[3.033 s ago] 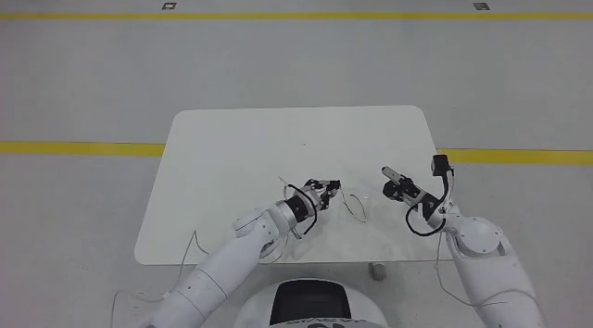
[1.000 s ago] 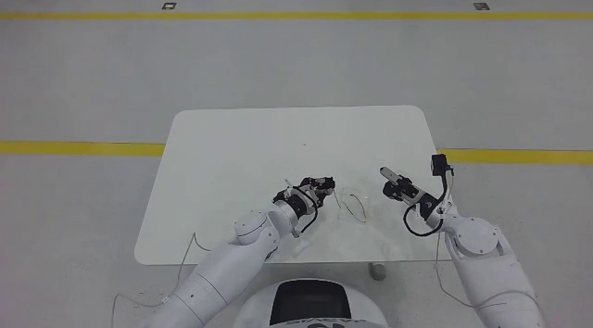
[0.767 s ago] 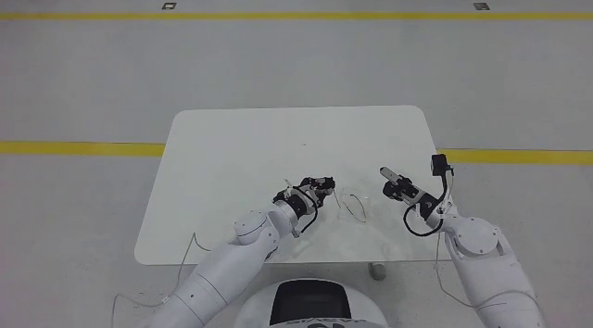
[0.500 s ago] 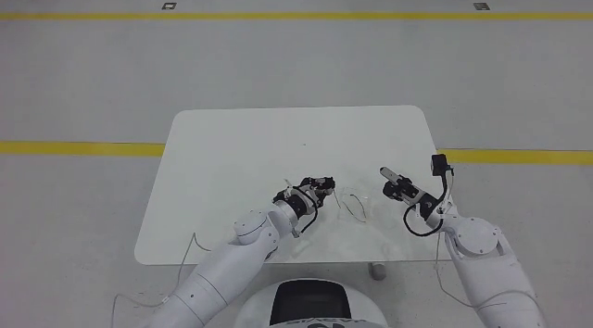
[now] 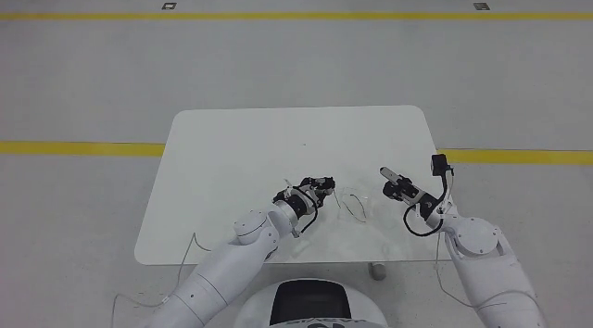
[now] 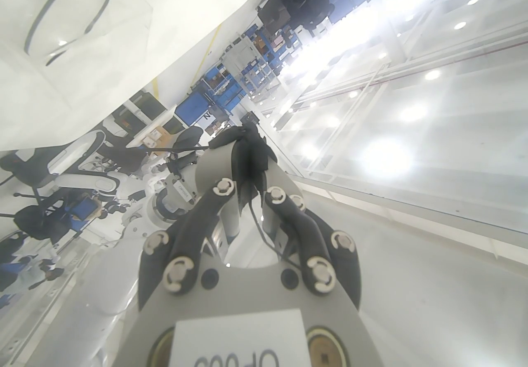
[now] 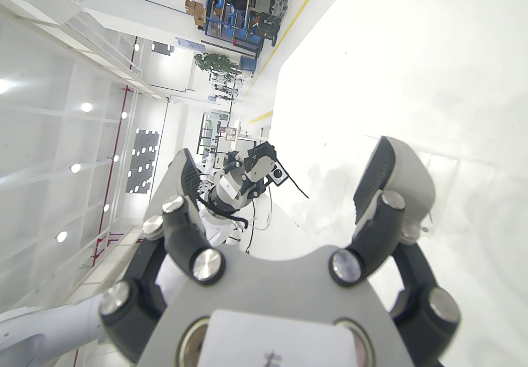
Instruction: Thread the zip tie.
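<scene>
My left gripper (image 5: 323, 183) hovers over the near middle of the white table (image 5: 278, 138), shut on a thin black zip tie (image 6: 246, 154). In the right wrist view the tie's strap (image 7: 298, 188) sticks out of that far-off left gripper (image 7: 258, 162) toward the table. My right gripper (image 5: 389, 178) is a short way to the right of it, open, with nothing between its fingers (image 7: 383, 172). Between the two grippers a clear plastic bag (image 5: 354, 203) lies flat on the table, and the left wrist view shows black zip ties (image 6: 41, 20) inside it.
The table's near edge (image 5: 278, 261) runs well below both grippers. A yellow floor line (image 5: 74, 148) passes behind the table. Open tabletop stretches toward the far side.
Since three seconds ago the left arm has drawn back slightly with the zip tie in its gripper. Over the last second nothing has moved.
</scene>
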Available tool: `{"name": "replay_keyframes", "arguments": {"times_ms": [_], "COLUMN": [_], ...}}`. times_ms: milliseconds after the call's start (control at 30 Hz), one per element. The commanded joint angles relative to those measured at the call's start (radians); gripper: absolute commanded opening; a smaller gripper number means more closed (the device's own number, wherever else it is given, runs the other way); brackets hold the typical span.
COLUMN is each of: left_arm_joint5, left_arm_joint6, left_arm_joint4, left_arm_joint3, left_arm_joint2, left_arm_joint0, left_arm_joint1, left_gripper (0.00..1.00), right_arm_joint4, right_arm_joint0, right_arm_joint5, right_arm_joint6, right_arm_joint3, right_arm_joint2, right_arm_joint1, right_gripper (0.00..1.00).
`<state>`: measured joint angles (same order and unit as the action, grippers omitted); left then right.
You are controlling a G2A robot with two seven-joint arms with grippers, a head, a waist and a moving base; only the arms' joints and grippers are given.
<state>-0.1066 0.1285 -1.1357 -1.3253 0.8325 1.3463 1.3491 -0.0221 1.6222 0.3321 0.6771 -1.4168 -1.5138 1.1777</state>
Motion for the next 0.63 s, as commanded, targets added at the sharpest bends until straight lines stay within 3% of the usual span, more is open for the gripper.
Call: {"name": "replay_keyframes", "arguments": {"times_ms": [0, 300, 500, 600], "left_arm_joint5": [0.0, -0.005, -0.077, -0.099], "left_arm_joint6": [0.0, 0.013, 0.174, 0.234], "left_arm_joint4": [0.0, -0.024, -0.147, -0.15], "left_arm_joint3": [0.0, -0.005, 0.02, 0.033], "left_arm_joint2": [0.0, 0.001, 0.04, 0.044], "left_arm_joint0": [0.0, 0.005, -0.002, -0.008], "left_arm_joint1": [0.0, 0.001, -0.002, -0.005], "left_gripper": [0.0, 0.0, 0.0, 0.0], "right_arm_joint4": [0.0, 0.0, 0.0, 0.0], "right_arm_joint0": [0.0, 0.0, 0.0, 0.0], "right_arm_joint5": [0.0, 0.0, 0.0, 0.0], "right_arm_joint6": [0.0, 0.0, 0.0, 0.0], "right_arm_joint3": [0.0, 0.0, 0.0, 0.0], "right_arm_joint2": [0.0, 0.0, 0.0, 0.0], "right_arm_joint1": [0.0, 0.0, 0.0, 0.0], "right_gripper": [1.0, 1.0, 1.0, 1.0]}}
